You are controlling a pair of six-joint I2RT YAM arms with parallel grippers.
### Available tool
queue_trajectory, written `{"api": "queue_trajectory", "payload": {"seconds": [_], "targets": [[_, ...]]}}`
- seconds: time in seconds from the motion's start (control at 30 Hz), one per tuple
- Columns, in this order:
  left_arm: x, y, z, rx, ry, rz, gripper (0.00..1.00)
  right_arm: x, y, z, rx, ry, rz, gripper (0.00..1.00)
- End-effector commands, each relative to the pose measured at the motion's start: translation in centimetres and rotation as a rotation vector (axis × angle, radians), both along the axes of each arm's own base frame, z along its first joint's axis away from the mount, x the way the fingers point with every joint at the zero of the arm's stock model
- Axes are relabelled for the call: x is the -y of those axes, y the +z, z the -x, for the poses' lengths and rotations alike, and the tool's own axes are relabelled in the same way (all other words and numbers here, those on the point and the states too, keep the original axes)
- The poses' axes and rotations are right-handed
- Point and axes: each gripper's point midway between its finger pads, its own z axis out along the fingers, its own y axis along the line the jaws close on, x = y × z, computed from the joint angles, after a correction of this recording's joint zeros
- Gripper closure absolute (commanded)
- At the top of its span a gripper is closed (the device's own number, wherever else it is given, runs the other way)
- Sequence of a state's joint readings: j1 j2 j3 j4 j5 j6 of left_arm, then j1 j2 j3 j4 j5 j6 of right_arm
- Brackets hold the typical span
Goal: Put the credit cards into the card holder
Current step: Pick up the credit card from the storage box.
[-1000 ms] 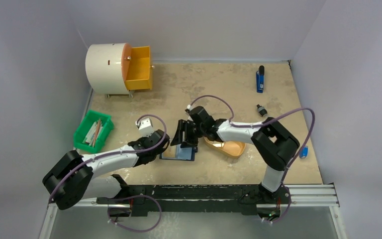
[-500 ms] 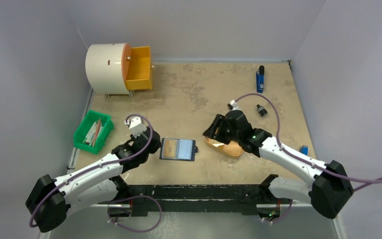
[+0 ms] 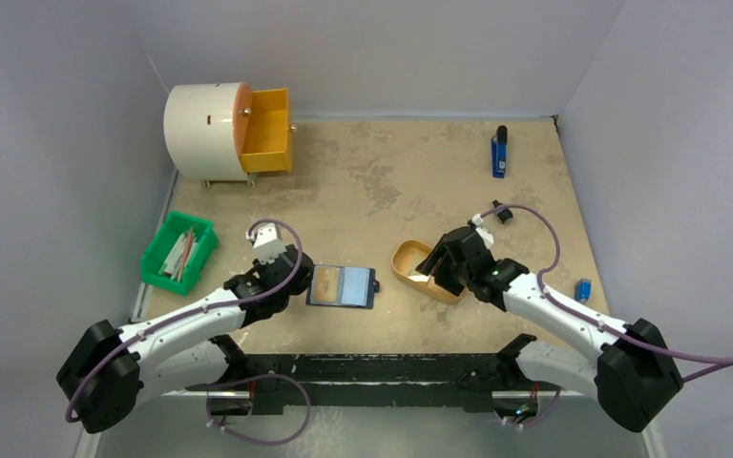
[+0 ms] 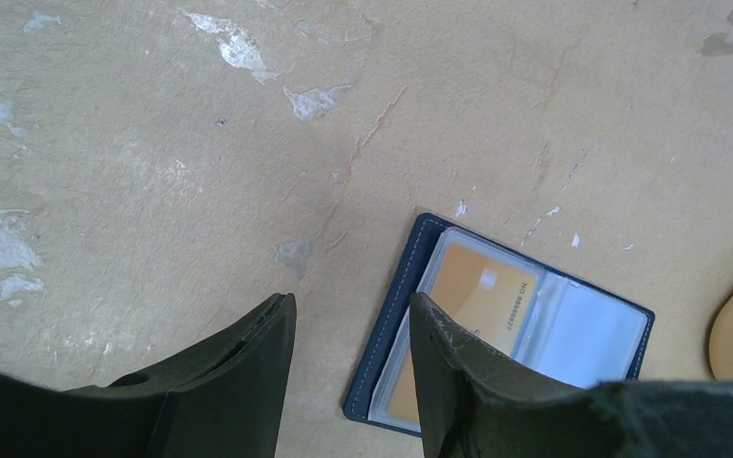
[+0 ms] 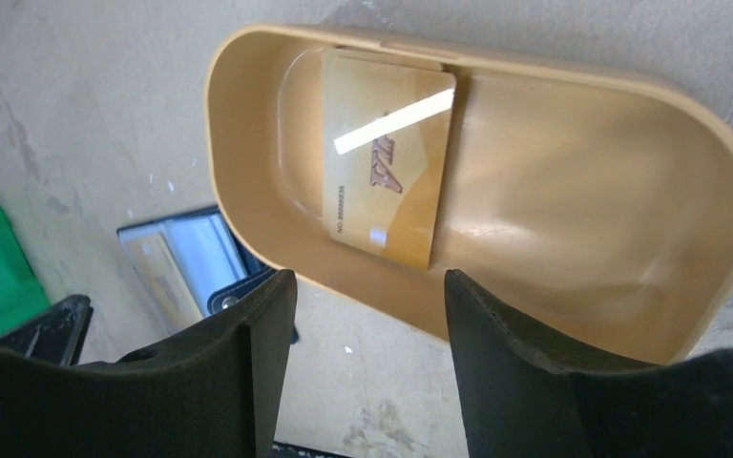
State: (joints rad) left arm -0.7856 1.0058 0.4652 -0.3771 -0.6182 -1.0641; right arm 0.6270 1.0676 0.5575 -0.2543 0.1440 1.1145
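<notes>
The navy card holder [image 3: 342,285] lies open and flat on the table. A tan credit card [image 4: 482,301] sits in its left clear pocket. My left gripper [image 4: 348,301] hovers open just left of the card holder's [image 4: 410,286] edge, holding nothing. Another tan credit card [image 5: 387,157] lies inside the orange oval tray [image 5: 573,191]. My right gripper [image 5: 367,277] stands open and empty above the tray's near rim. From above, the left gripper [image 3: 296,279] and the right gripper [image 3: 436,270] flank the card holder, the right one over the tray [image 3: 403,260].
A green bin [image 3: 179,251] of sticks stands at the left edge. A white drum with an open orange drawer [image 3: 267,143] is at the back left. A blue object [image 3: 499,153], a small black part [image 3: 502,212] and a small blue piece [image 3: 583,289] lie on the right.
My left gripper has opened and drawn back a little from the card holder. The right arm has swung right, from over the card holder to over the orange tray.
</notes>
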Motion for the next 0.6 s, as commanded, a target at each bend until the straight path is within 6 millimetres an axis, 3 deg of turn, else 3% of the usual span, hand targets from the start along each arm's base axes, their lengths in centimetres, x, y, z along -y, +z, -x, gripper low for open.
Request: {"api": "queue_trajectory", "payload": {"seconds": [0.0,0.33,0.57], "targets": [[0.7,0.9,-1.0,0.027,0.018,0.021,0.53,1.5,-1.3,-1.0,-0.024,-0.106,0.033,0.39],[1.1,0.5,-1.0,0.01,0.011,0.021,0.54,1.3,-3.5,-2.5,-0.059,-0.113,0.04,0.4],[1.2,0.2,-1.0,0.004,0.009,0.023,0.55,0.7,-4.6,-3.4,-0.075,-0.094,0.048,0.47]]}}
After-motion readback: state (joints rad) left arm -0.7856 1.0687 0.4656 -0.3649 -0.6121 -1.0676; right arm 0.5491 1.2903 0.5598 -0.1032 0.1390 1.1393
